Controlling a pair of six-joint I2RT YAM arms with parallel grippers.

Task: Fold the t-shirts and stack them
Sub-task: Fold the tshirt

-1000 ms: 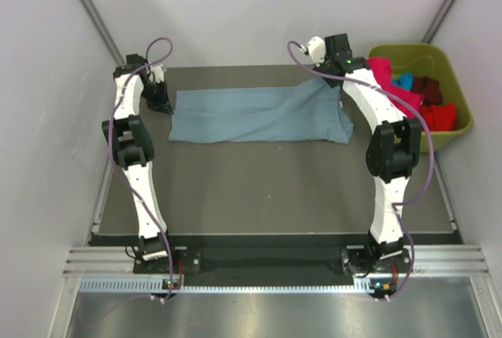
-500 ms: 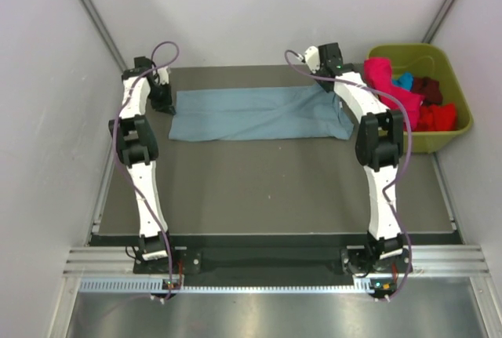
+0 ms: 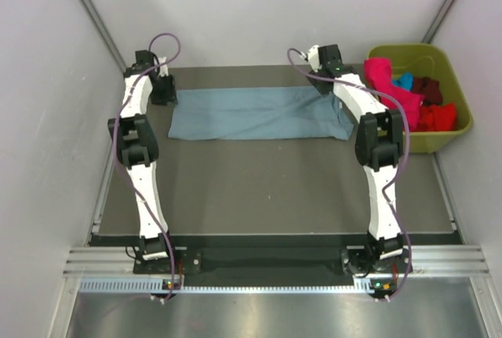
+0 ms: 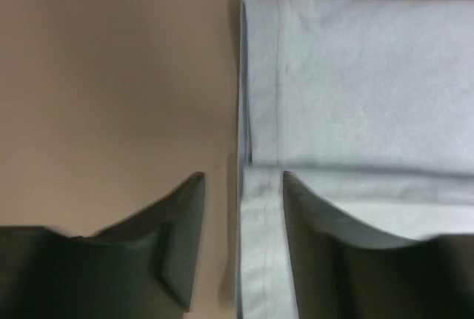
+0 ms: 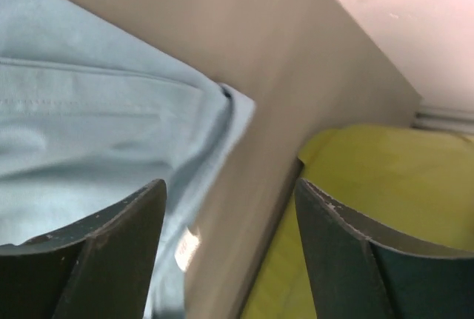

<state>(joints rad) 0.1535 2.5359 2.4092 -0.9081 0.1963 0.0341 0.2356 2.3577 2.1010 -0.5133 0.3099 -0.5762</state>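
Folded flat along far side of table (image 3: 259, 189): grey-blue t-shirt (image 3: 255, 113). Judged soft, light, limp; best pinched at hemmed end corners. Parted, holding nothing: left gripper (image 4: 242, 186), right gripper (image 5: 229, 193).

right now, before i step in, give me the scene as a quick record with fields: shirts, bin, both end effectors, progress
on table: grey-blue t-shirt, folded into a long strip, lying flat across the far side of the table
bin: olive-green bin, far right, on the table
in bin: pink tee, turquoise tee, maroon tee, red tee, all unfolded
left end effector: open, at the strip's left edge, holding nothing
right end effector: open, at the strip's right end, holding nothing
stack: not started
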